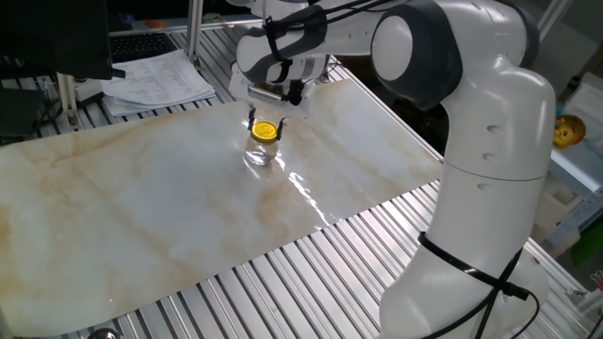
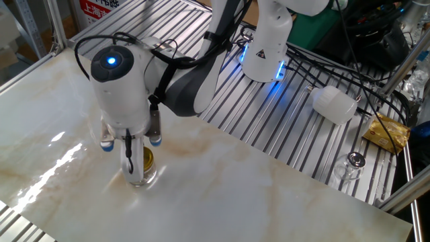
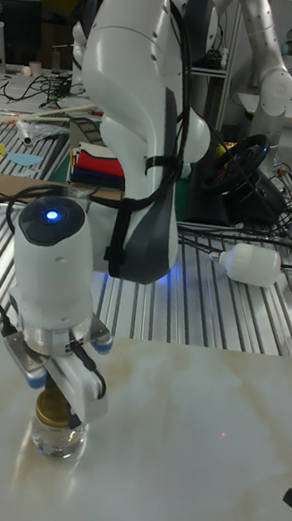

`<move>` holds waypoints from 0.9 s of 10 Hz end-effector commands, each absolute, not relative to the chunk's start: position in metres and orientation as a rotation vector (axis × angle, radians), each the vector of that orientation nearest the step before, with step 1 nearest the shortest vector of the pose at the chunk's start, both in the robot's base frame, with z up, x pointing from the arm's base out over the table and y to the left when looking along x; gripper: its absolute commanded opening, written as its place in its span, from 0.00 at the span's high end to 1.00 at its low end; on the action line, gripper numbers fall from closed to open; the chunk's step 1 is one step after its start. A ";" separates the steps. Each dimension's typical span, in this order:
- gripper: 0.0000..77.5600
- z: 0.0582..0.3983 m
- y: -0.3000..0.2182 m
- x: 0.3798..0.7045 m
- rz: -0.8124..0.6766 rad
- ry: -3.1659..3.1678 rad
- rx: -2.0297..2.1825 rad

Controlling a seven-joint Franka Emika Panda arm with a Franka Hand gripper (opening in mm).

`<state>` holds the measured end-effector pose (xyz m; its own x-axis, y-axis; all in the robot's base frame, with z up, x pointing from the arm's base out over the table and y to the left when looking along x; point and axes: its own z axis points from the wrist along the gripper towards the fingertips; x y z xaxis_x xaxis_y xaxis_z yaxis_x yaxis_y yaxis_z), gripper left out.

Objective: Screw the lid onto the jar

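The clear glass jar (image 1: 261,153) stands upright on the marble board (image 1: 141,207), toward its far side. The gold lid (image 1: 266,131) sits on the jar's mouth. My gripper (image 1: 267,121) points straight down over it, with one black finger on each side of the lid, shut on it. In the other fixed view the fingers (image 2: 129,159) hide most of the lid (image 2: 147,158), and the jar (image 2: 142,177) shows below them. The tall fixed view shows the lid (image 3: 50,410) on the jar (image 3: 57,439) just under the gripper (image 3: 55,396).
A stack of papers (image 1: 155,80) lies beyond the board's far edge. On the slatted table to the right lie a white light bulb (image 2: 334,104), a gold wrapper (image 2: 386,132) and a small glass (image 2: 350,165). A second robot's base (image 2: 266,47) stands behind.
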<state>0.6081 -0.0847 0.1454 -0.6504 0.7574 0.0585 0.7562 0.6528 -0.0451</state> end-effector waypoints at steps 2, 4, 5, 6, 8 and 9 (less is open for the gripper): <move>0.99 0.146 -0.083 0.610 0.014 -2.793 -1.257; 0.99 0.146 -0.083 0.610 0.013 -2.795 -1.250; 0.99 0.146 -0.083 0.610 0.014 -2.799 -1.241; 0.99 0.146 -0.083 0.610 0.016 -2.803 -1.233; 0.99 0.145 -0.083 0.610 0.016 -2.810 -1.211; 0.99 0.143 -0.082 0.611 0.026 -2.812 -1.209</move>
